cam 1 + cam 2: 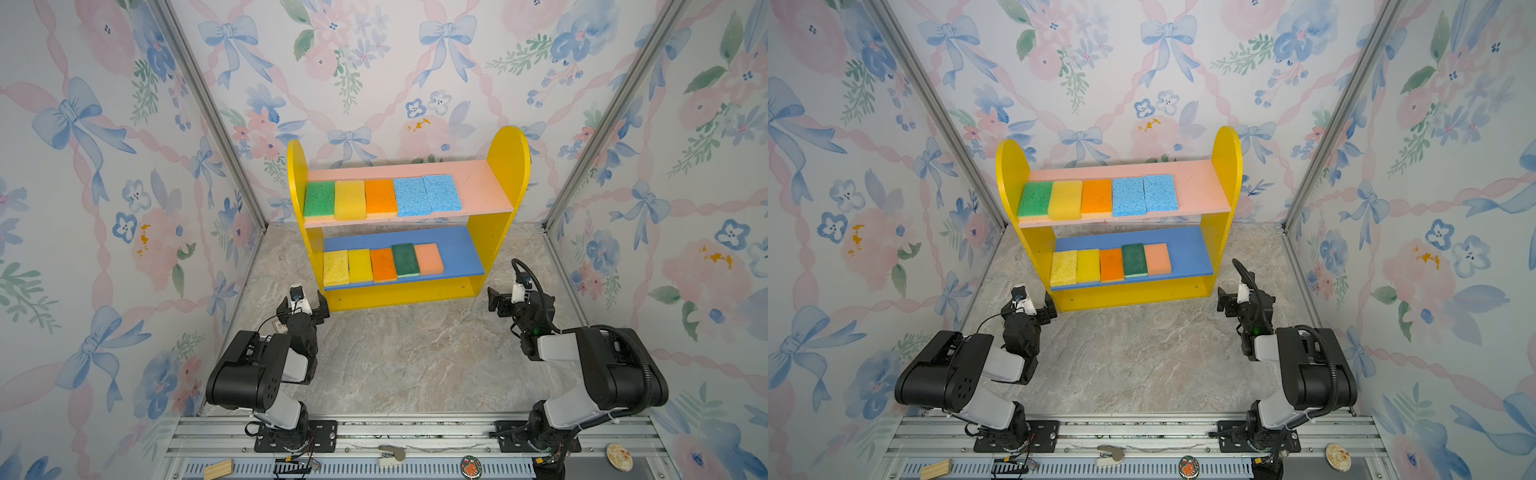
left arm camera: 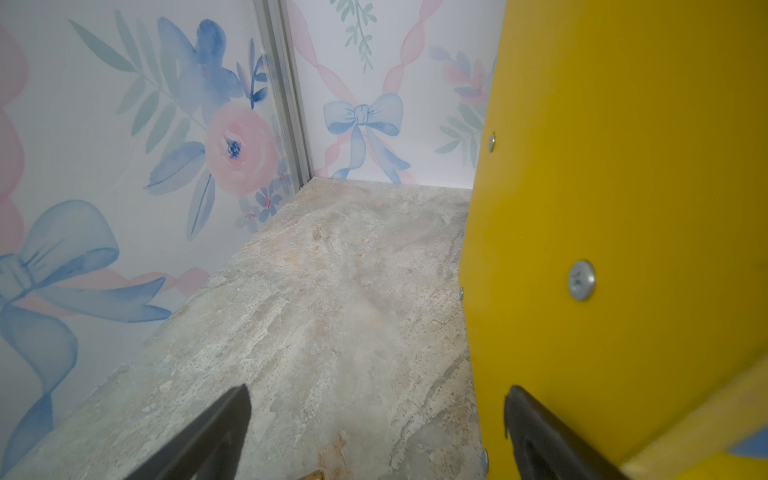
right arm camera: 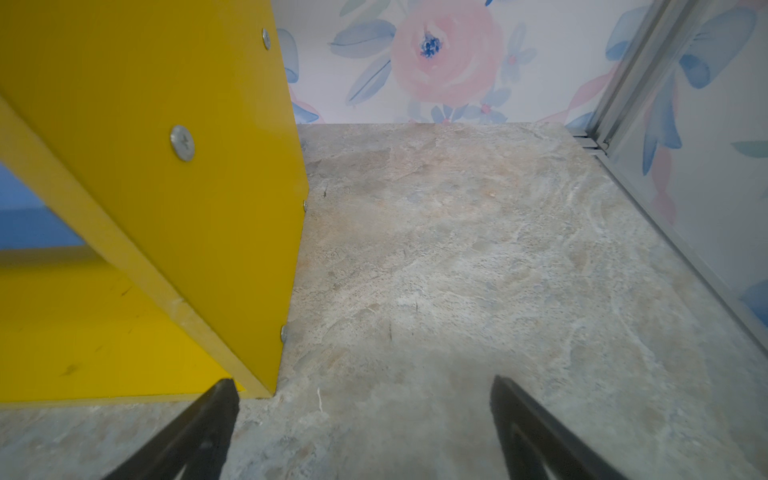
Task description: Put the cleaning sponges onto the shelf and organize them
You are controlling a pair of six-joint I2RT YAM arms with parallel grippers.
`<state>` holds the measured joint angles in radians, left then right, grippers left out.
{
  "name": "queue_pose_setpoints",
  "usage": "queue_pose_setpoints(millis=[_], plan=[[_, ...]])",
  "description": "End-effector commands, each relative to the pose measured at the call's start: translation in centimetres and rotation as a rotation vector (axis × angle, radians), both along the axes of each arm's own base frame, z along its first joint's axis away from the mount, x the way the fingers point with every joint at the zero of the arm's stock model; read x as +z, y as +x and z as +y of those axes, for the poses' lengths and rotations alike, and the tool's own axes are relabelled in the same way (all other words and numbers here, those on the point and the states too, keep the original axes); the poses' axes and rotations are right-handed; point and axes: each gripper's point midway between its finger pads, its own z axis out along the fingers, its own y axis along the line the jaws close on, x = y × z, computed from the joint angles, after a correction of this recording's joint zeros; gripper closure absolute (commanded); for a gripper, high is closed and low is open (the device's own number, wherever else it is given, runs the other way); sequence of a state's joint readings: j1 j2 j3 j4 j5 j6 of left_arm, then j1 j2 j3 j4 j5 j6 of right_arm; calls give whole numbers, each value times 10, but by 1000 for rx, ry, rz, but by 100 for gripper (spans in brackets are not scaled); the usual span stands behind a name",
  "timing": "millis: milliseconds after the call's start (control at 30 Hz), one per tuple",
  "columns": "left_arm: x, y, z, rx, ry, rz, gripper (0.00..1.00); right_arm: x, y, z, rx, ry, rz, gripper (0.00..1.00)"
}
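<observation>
The shelf point(image 1: 509, 166) point(image 1: 1225, 166) stands at the back of the marble floor. In both top views several cleaning sponges lie flat in a row on its pink upper board point(image 1: 478, 183): green point(image 1: 320, 198), yellow point(image 1: 350, 199), orange point(image 1: 380, 197) and two light blue point(image 1: 427, 194). Several more lie on the blue lower board point(image 1: 461, 249): speckled yellow point(image 1: 336, 268), yellow, orange, dark green point(image 1: 405, 259) and peach point(image 1: 429, 258). My left gripper point(image 1: 303, 306) point(image 2: 378, 392) is open and empty at the shelf's front left corner. My right gripper point(image 1: 498, 302) point(image 3: 363, 382) is open and empty at its front right corner.
A small wooden block point(image 1: 218, 469), a stapler-like item point(image 1: 390, 455) and two round discs point(image 1: 619, 457) lie on the front rail. A small tan piece point(image 1: 279, 326) sits on the floor by the left arm. Papered walls with metal posts close in the sides and back.
</observation>
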<state>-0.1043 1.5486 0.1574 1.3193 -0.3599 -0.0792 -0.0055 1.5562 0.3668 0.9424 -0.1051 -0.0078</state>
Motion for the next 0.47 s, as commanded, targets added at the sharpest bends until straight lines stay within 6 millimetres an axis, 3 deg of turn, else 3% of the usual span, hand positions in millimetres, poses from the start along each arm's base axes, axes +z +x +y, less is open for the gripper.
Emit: queue_pose_setpoints(millis=[0,433], plan=[[16,11,-19,-86,-9,-54,2,6,4,0,-2,6,-14,3],[16,11,-19,-86,-9,-55,2,5,5,0,-7,-2,-11,3]])
